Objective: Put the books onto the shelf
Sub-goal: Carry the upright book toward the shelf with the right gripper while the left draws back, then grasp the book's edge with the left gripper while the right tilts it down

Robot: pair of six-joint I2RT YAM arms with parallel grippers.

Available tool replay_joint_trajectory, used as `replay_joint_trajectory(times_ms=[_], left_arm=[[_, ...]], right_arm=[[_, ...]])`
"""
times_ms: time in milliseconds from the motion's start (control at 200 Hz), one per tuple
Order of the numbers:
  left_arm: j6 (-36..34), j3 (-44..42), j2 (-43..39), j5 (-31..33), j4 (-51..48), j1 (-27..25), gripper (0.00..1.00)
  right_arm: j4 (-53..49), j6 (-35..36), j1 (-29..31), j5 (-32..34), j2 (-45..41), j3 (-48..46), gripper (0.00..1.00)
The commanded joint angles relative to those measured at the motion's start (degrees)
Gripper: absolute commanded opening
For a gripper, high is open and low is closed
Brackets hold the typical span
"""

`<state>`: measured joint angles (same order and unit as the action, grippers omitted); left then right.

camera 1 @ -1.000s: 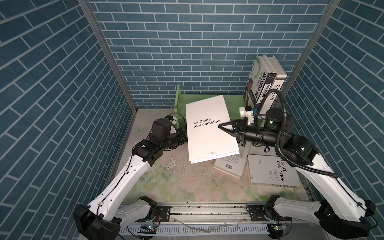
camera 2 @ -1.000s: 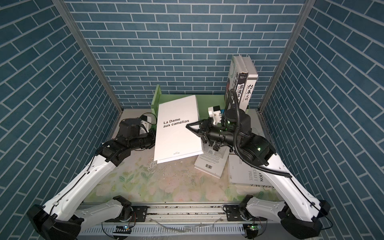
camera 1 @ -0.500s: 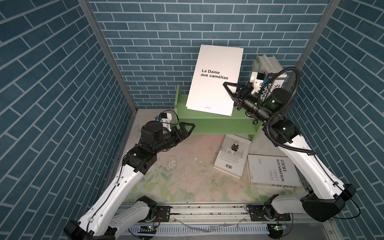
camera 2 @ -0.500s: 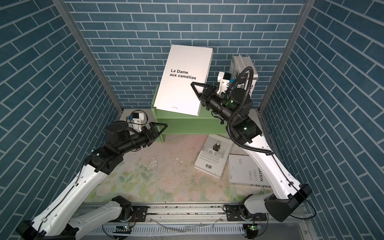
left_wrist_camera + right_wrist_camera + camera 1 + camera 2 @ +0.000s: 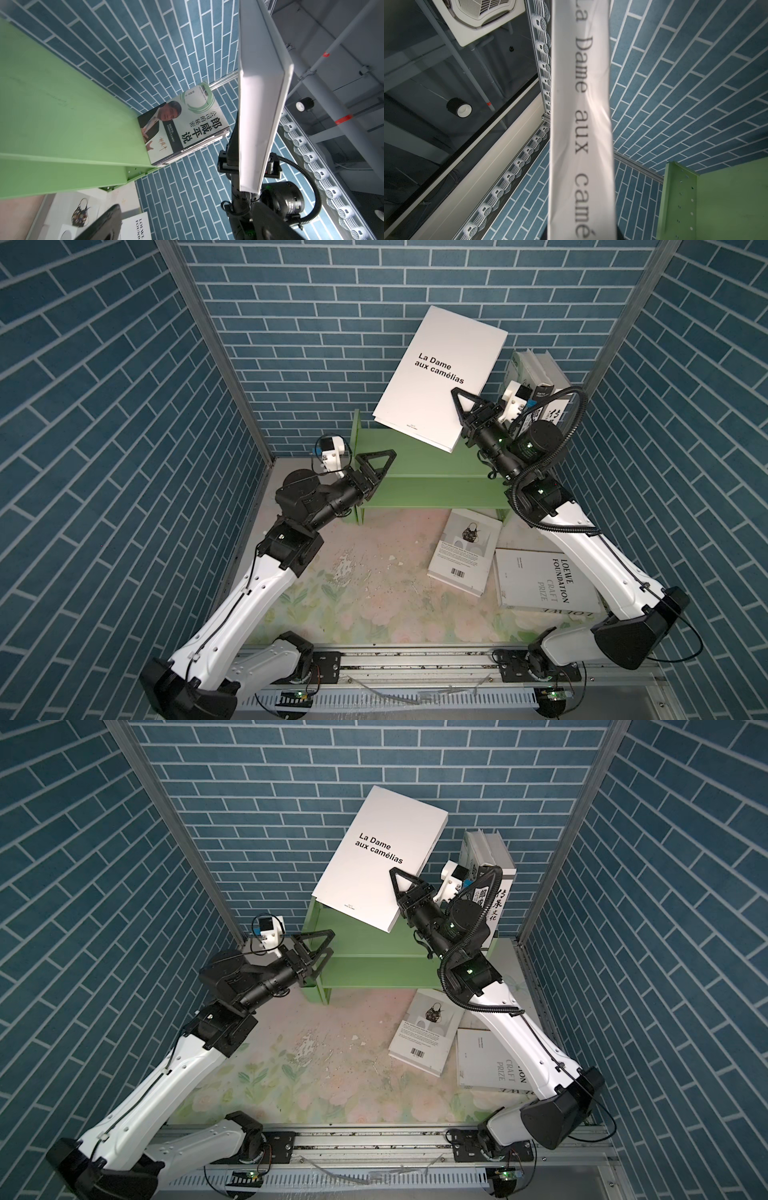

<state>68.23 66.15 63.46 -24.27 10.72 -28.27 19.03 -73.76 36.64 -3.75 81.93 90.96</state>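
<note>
Right gripper (image 5: 458, 397) clamps the big white hardcover book (image 5: 432, 335), left gripper (image 5: 383, 467) gapes wide.
Worn floral-print tabletop (image 5: 365, 572), blue brick-pattern walls (image 5: 104, 427) all round.

Looking steeply down from high above in both top views onto table (image 5: 374, 572) and green shelf (image 5: 419, 493); looking upward close in from both wrists, sharing the white book (image 5: 257, 116).

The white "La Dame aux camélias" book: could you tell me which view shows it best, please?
In both top views the white book shows its whole titled cover, held by the right gripper. Left wrist: only its edge. Right wrist: only its spine, close up.
</note>
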Motion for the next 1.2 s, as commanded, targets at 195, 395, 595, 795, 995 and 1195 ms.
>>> replay_joint_trajectory(times_ms=[195,395,595,795,995,1195], left_arm=[[0.8,9.1,7.3,2.5,11.8,-3.6,0.99],[1.0,11.0,10.3,4.0,14.9,-4.8,1.0],[1.1,12.3,12.5,7.9,14.7,-6.4,0.93],[-1.2,16.8,15.5,10.6,11.4,-8.7,0.78],[-3.6,18.0,16.0,14.1,9.3,-10.6,0.62],[-3.9,17.4,15.1,17.3,7.1,-10.9,0.44]], right_arm=[[6.4,-4.4,0.7,1.1,1.4,0.6,0.2],[6.5,-6.1,0.8,0.6,2.0,0.5,0.2],[6.9,-7.8,1.0,-0.8,2.7,0.7,0.2],[7.6,-9.9,1.2,-0.9,3.2,0.1,0.19],[7.6,-10.3,1.1,-0.9,2.7,-1.2,0.19],[8.0,-11.0,1.2,-0.9,1.9,-2.9,0.25]])
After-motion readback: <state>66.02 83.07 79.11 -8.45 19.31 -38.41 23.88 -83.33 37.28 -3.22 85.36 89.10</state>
